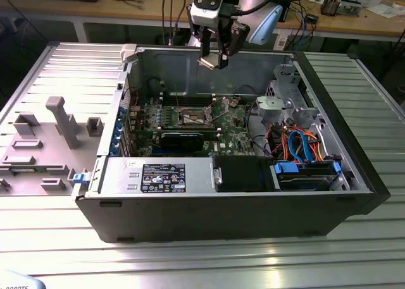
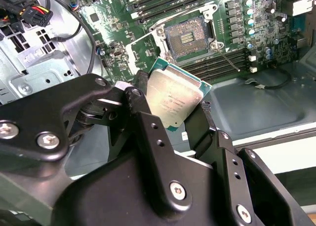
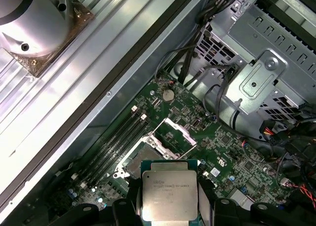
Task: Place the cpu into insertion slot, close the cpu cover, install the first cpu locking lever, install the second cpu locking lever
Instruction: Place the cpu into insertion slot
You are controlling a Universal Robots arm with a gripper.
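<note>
My gripper point(image 1: 214, 58) hangs above the open computer case, over its far wall, shut on the cpu point(image 1: 211, 62). In both wrist views the cpu point(image 2: 173, 100) point(image 3: 169, 195) is a silver-topped square chip on a green base, clamped by its edges between black fingers point(image 2: 140, 114). The insertion slot point(image 1: 193, 117) point(image 2: 186, 35) point(image 3: 139, 158) lies bare below on the green board, some way from the chip. The cpu cover point(image 3: 177, 132) stands tilted open beside the slot. A thin wire locking lever point(image 2: 228, 58) sticks out next to the slot, unlatched.
Long memory slots point(image 2: 224, 63) flank the socket. A black card with a green stripe point(image 1: 183, 139) lies in front of it. A metal drive cage point(image 1: 285, 105) and bundled cables point(image 1: 297, 147) are on the exterior view's right. Grey fixtures point(image 1: 60, 121) stand left of the case.
</note>
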